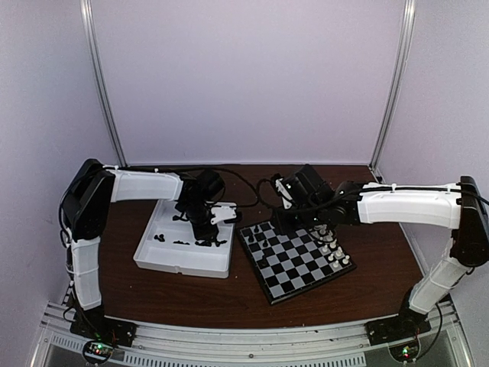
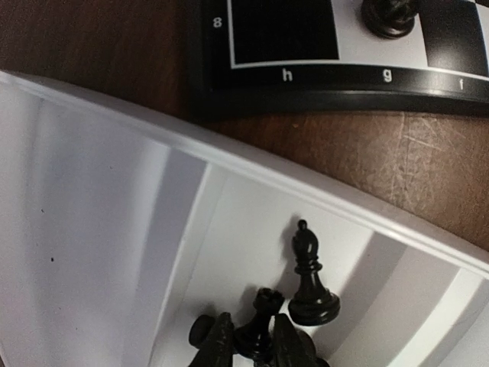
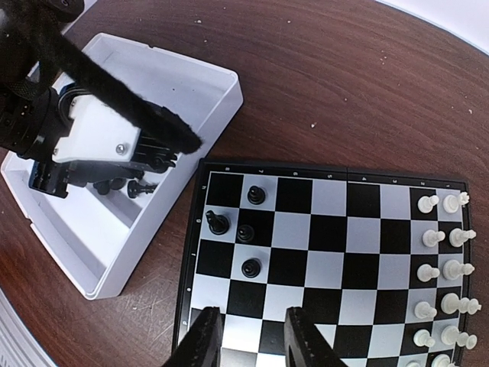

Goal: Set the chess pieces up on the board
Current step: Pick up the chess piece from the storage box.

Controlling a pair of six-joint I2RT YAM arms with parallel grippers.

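Observation:
My left gripper (image 2: 256, 348) is down in the white tray (image 2: 306, 183), its jaws a little apart. A black rook (image 2: 263, 321) lies between the fingertips. A black bishop (image 2: 309, 275) lies just right of it, and another black piece (image 2: 200, 330) lies to the left. The board (image 3: 328, 199) carries several black pieces (image 3: 245, 233) near its h-g corner. White pieces (image 3: 443, 252) line the opposite edge. My right gripper (image 3: 252, 336) hovers open over the board with nothing in it.
More black pieces (image 1: 179, 242) lie scattered in the tray (image 1: 153, 256), which stands left of the board (image 1: 294, 264) on the brown table. The left arm's black cable (image 3: 114, 92) crosses above the tray. Both arms (image 1: 397, 205) reach in from the sides.

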